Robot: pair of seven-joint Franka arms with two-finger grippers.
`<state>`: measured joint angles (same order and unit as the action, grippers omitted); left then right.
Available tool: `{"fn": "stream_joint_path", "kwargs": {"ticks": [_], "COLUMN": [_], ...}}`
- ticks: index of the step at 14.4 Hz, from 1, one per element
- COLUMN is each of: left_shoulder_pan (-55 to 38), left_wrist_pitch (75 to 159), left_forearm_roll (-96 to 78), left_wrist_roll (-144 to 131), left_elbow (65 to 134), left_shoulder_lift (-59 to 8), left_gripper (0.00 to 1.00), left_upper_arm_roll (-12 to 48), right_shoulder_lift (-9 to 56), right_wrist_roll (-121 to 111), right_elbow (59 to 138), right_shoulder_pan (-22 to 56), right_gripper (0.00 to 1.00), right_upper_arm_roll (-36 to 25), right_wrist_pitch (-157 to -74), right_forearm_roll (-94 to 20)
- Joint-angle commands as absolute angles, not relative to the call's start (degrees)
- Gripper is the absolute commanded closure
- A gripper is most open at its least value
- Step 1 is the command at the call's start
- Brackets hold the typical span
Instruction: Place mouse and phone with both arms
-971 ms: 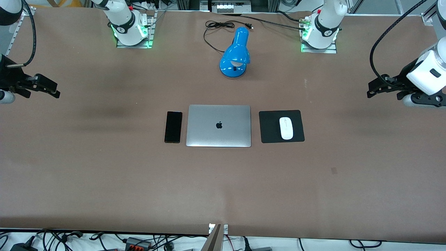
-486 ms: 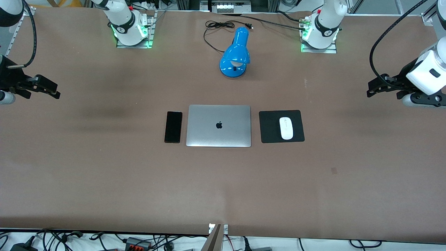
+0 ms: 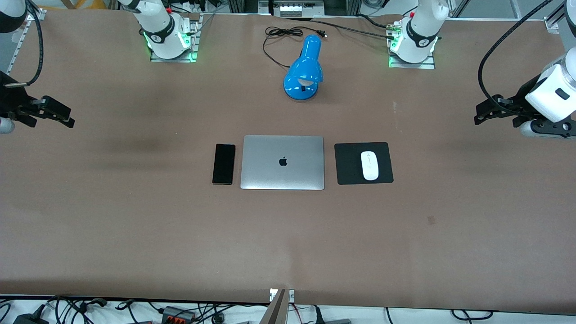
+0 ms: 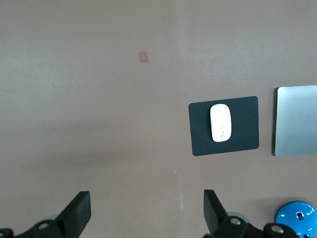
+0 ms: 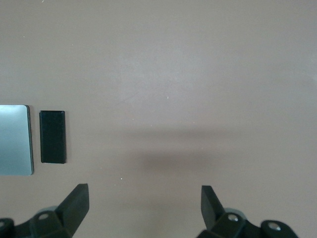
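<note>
The white mouse (image 3: pixel 370 165) lies on a black mouse pad (image 3: pixel 347 164) beside the closed silver laptop (image 3: pixel 282 162), toward the left arm's end; it also shows in the left wrist view (image 4: pixel 220 122). The black phone (image 3: pixel 223 164) lies flat beside the laptop toward the right arm's end, also seen in the right wrist view (image 5: pixel 52 136). My left gripper (image 3: pixel 479 119) is open and empty, high over bare table at its end; its wrist view shows it (image 4: pixel 147 206). My right gripper (image 3: pixel 68 121) is open and empty over bare table at its end; its wrist view shows it (image 5: pixel 144 201).
A blue desk lamp (image 3: pixel 305 69) with a black cord (image 3: pixel 279 33) stands farther from the front camera than the laptop, between the two arm bases. The brown table (image 3: pixel 288 243) spreads wide around the laptop group.
The right gripper has drawn slightly outward toward its end of the table. The left arm, phone and mouse have not moved.
</note>
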<state>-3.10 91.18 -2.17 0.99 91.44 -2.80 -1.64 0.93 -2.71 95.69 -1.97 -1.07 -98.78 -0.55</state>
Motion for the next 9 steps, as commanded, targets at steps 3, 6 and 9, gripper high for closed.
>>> {"fn": "stream_joint_path", "kwargs": {"ticks": [3, 6, 9], "left_shoulder_pan": [-3.2, -3.1, -3.2], "left_wrist_pitch": [89.6, 89.4, 89.4], "left_forearm_roll": [-1.2, -1.2, -1.2], "left_wrist_roll": [1.7, 1.8, 1.8], "left_elbow": [88.7, 88.8, 88.7], "left_shoulder_lift": [-4.2, -4.2, -4.2], "left_gripper": [0.0, 0.0, 0.0], "left_upper_arm_roll": [-1.7, -1.7, -1.7], "right_shoulder_lift": [0.1, -0.1, -0.2], "right_wrist_roll": [-3.4, -3.4, -3.4], "right_elbow": [95.6, 95.7, 95.7], "right_shoulder_pan": [-5.1, -5.1, -5.1], "right_gripper": [0.0, 0.0, 0.0], "right_upper_arm_roll": [2.5, 2.5, 2.4], "right_wrist_pitch": [-98.5, -98.9, -99.1], "right_forearm_roll": [-0.8, -0.4, 0.0]}}
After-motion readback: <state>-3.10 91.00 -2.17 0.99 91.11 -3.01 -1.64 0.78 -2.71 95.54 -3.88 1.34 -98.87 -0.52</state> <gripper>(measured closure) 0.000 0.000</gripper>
